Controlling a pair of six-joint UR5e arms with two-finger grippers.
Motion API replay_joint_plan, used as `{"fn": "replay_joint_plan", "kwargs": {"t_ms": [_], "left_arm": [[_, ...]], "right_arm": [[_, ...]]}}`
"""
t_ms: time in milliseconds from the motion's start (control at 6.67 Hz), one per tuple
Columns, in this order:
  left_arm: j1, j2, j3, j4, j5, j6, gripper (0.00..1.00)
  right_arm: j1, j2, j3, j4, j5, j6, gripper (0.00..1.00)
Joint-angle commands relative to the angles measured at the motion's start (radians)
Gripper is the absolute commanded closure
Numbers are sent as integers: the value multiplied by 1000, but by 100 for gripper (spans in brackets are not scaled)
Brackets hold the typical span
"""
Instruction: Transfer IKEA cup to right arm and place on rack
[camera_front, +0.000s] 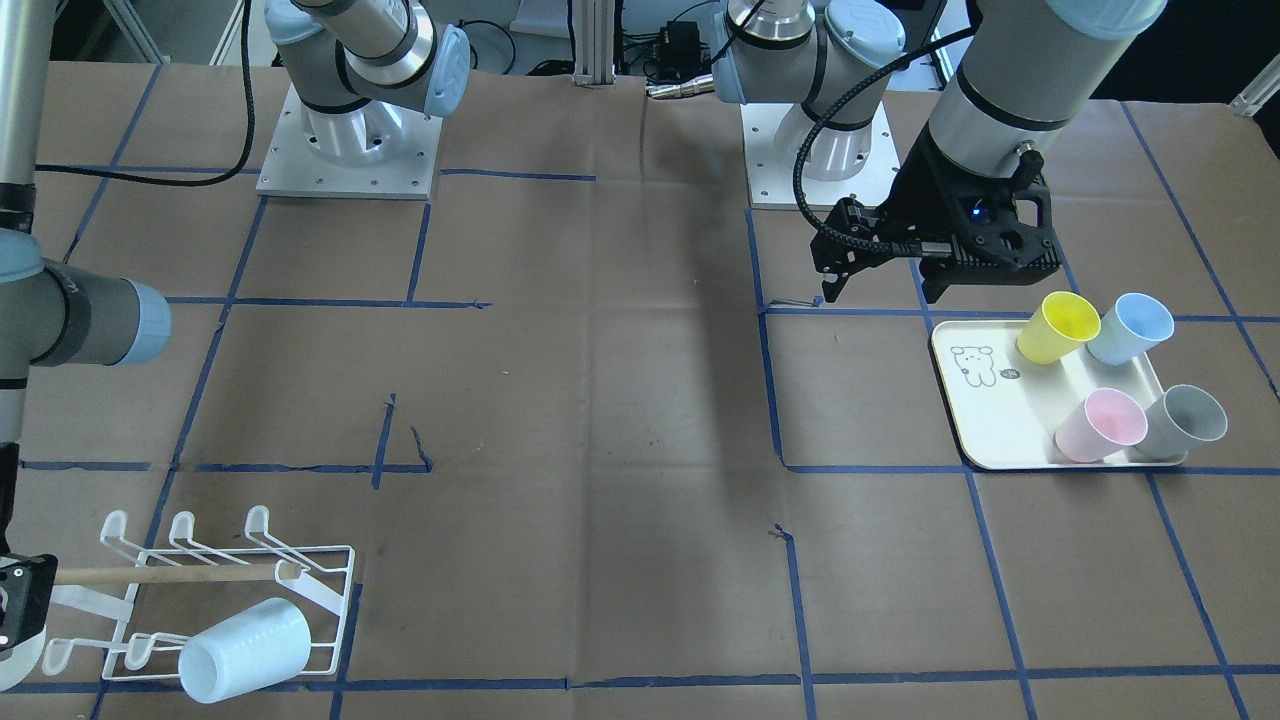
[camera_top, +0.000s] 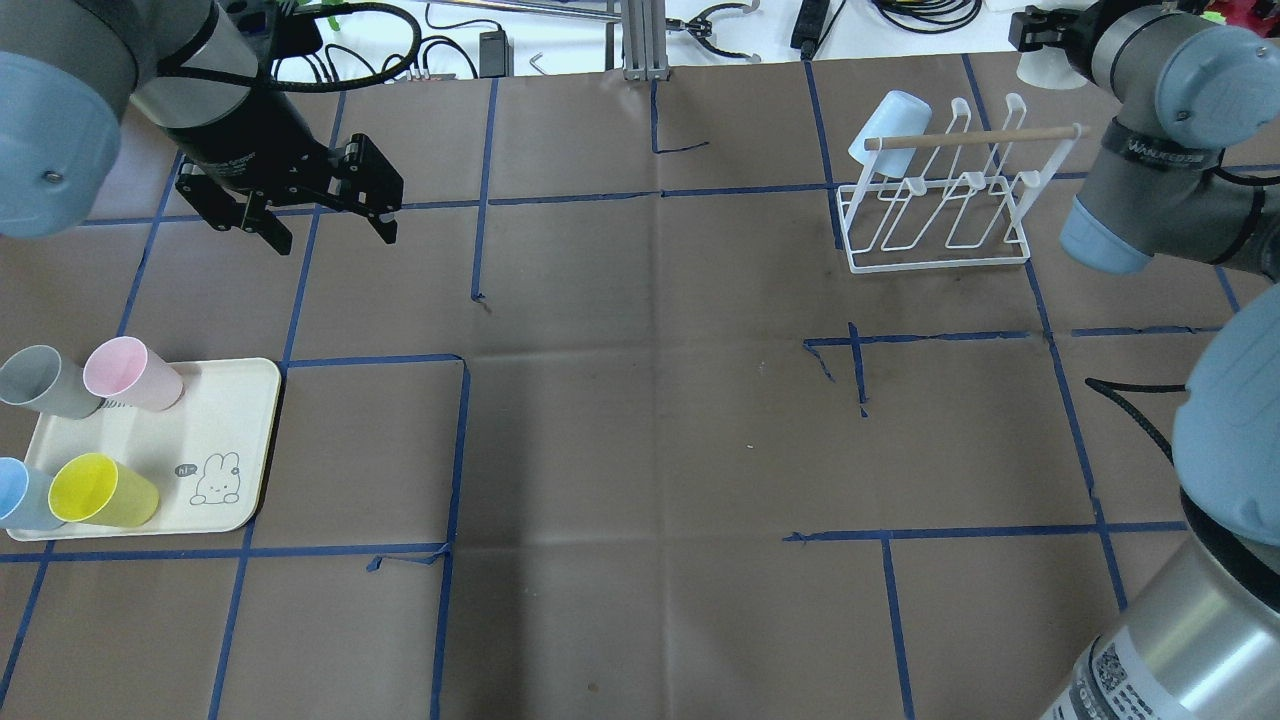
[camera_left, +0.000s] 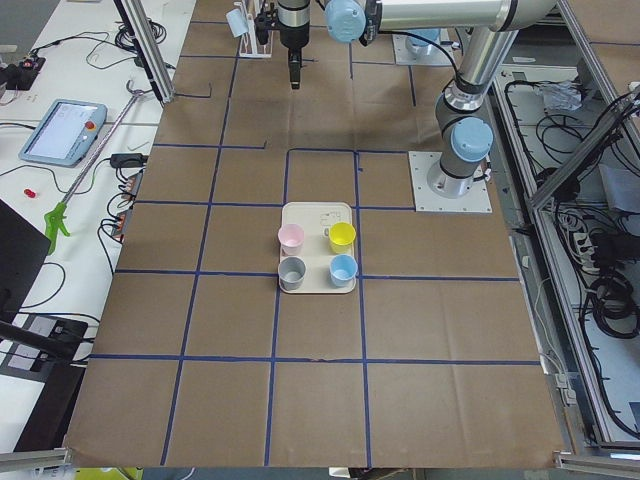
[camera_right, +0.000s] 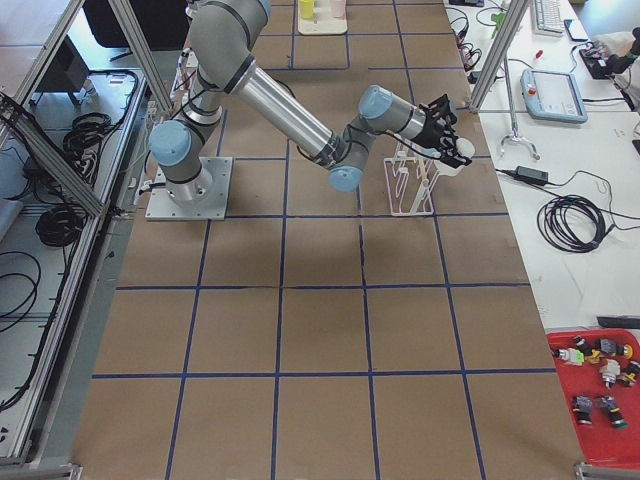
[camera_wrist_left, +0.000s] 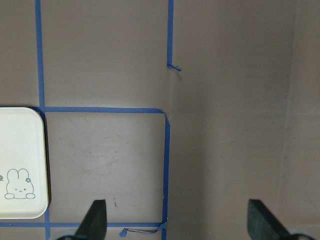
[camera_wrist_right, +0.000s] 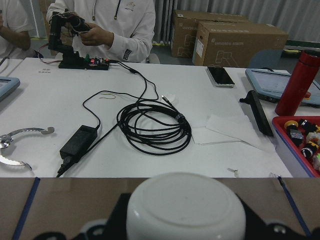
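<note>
My right gripper (camera_wrist_right: 186, 227) is shut on a white cup (camera_wrist_right: 186, 207), whose round base fills the bottom of the right wrist view. In the overhead view this cup (camera_top: 1048, 68) hangs at the table's far right edge, just behind the white wire rack (camera_top: 940, 215) with its wooden dowel. A pale blue cup (camera_top: 890, 120) sits on the rack's left end prong. My left gripper (camera_top: 335, 235) is open and empty, hovering above the table beyond the cream tray (camera_top: 230, 400). The left wrist view shows its gripper (camera_wrist_left: 177, 222) over bare paper.
The tray holds yellow (camera_top: 100, 490), blue (camera_top: 20, 495), pink (camera_top: 130, 375) and grey (camera_top: 45, 382) cups at the near left. Brown paper with blue tape lines covers the table. A white bench with cables (camera_wrist_right: 150, 125) and people stands beyond the far edge.
</note>
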Motion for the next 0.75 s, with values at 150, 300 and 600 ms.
{"fn": "replay_joint_plan", "kwargs": {"t_ms": [150,300,600], "left_arm": [[-14,4,-3,0,19,-17,0],[-14,4,-4,8,59,-17,0],[-14,5,-4,9,61,-17,0]], "right_arm": [[8,16,0,-19,-17,1,87],[11,35,-2,-47,-17,2,87],[21,52,-2,-51,-15,5,87]]}}
